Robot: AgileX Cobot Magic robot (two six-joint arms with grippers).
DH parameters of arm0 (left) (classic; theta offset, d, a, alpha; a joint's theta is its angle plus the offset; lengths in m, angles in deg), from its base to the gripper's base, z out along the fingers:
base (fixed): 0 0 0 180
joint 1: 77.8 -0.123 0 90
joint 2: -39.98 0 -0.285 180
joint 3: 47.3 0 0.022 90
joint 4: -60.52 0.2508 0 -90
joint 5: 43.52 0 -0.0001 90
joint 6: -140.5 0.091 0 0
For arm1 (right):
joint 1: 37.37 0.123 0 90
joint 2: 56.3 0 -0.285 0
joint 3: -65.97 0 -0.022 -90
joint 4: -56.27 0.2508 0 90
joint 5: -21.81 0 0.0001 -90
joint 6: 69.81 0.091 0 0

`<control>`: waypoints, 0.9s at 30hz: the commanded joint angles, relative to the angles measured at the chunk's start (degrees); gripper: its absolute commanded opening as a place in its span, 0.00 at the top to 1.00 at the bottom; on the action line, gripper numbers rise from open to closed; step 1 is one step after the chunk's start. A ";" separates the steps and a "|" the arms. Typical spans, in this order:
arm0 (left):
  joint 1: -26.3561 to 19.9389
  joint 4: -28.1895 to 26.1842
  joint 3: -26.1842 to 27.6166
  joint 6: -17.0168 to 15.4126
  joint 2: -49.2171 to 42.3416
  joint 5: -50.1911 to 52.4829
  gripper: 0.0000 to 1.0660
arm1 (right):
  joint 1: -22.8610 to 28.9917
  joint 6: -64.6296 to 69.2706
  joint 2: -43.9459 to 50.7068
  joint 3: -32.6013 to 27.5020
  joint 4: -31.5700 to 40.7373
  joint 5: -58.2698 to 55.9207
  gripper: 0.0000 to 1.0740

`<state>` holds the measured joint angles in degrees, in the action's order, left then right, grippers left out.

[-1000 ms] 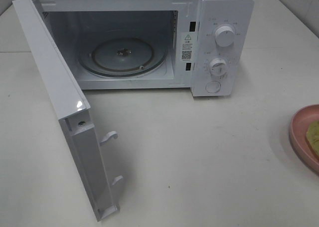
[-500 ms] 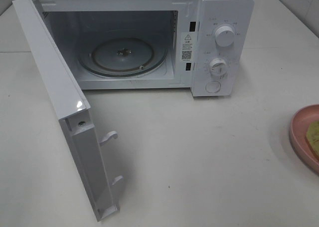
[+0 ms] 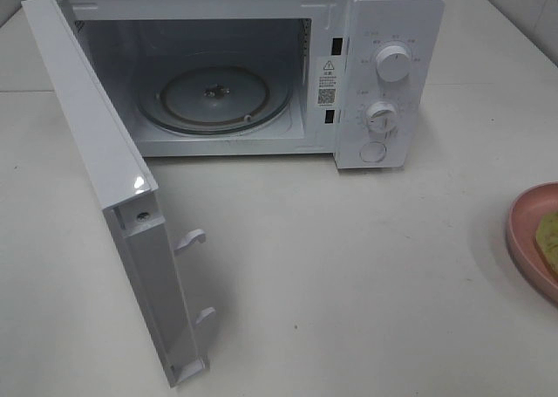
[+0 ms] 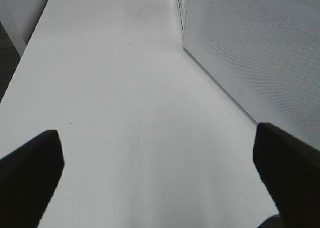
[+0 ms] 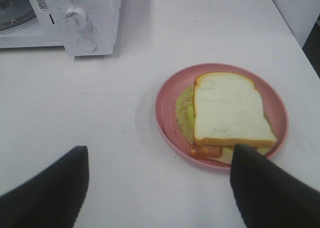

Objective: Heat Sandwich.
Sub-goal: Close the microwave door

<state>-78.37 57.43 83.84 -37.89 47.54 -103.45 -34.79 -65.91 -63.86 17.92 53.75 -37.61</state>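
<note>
Evidently the right arm is nearer: the tan-bread sandwich lies on a round pink plate just ahead of the spread, empty right gripper. Left gripper also spread, empty, beside the white microwave's open door.

The left hand hangs over the bench, its dark fingers spread wide and empty, just beside the microwave door. The right hand hovers with fingers parted, holding nothing, near the sandwich.
</note>
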 commanded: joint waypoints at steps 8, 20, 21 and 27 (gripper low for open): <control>-0.06 -0.52 -0.06 -0.40 -1.20 0.80 0.08 | -0.40 -0.29 1.60 -0.11 0.11 0.57 0.31; -0.06 -0.46 1.89 -0.17 11.29 8.82 0.25 | -0.40 -0.29 1.60 -0.11 0.11 0.57 0.31; -0.06 -0.52 1.89 -0.17 12.26 9.74 0.29 | -0.40 -0.29 1.60 -0.11 0.11 0.57 0.31; -0.06 -0.52 1.83 -0.17 18.39 14.55 0.51 | -0.40 -0.29 1.60 -0.11 0.11 0.57 0.31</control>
<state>-78.37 57.37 85.39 -37.89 64.50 -91.36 -34.79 -65.91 -63.86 17.92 53.75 -37.61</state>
